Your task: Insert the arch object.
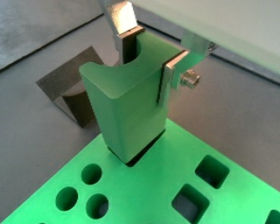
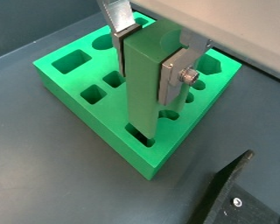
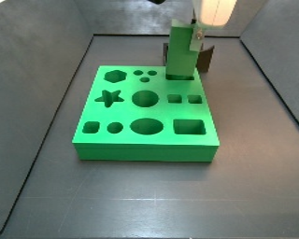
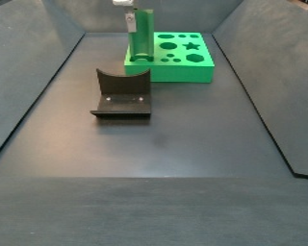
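Observation:
The arch object (image 1: 129, 103) is a tall bright-green block with a curved notch in its upper end. My gripper (image 1: 152, 66) is shut on its upper part, one silver finger on each side, as both wrist views show (image 2: 150, 63). The block (image 2: 149, 87) stands upright with its lower end just above a hole near a corner of the green holed board (image 2: 73, 83). All of the block is above the board. In a side view the block (image 3: 181, 51) stands at the board's far right corner (image 3: 146, 140). In a side view the block (image 4: 140, 43) is at the board's near left (image 4: 195, 69).
The dark fixture (image 4: 122, 94) stands on the floor close beside the board, also seen in the wrist views (image 1: 66, 87) (image 2: 230, 197). The board has several other shaped holes, such as a star (image 3: 111, 97) and a hexagon (image 3: 112, 75). Dark walls enclose the floor.

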Controlling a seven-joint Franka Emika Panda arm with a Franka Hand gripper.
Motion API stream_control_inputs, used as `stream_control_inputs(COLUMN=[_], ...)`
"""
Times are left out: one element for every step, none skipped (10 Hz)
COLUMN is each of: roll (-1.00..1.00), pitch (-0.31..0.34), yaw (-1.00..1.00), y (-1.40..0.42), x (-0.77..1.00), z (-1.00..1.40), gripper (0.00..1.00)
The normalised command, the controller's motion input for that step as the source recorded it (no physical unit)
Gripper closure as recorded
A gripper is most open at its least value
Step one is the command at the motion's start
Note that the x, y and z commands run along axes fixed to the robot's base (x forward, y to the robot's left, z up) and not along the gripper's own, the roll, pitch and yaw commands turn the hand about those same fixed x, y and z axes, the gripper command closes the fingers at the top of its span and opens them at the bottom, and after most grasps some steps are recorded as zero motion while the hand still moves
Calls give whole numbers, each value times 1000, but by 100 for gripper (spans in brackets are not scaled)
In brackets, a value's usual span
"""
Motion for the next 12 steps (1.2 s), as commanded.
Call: stream_control_inputs(roll=[23, 11, 29, 50, 54, 66, 66, 41, 51, 39, 3, -16], pitch=[-3, -6, -3, 0, 0, 0, 0, 0, -124, -251, -204, -106], yaw=[49, 37, 69, 66, 71, 97, 131, 26, 6, 54, 37, 3], y=[0, 0, 20, 0, 0, 0, 0, 0, 0, 0, 0, 0], x=[0, 0, 20, 123, 163, 274, 266, 126, 0, -54, -29, 0], z=[-249, -263, -269, -380, -380, -406, -411, -360, -571, -723, -637, -383], gripper=[100, 100, 100, 100, 100, 100, 100, 100, 100, 100, 100, 100])
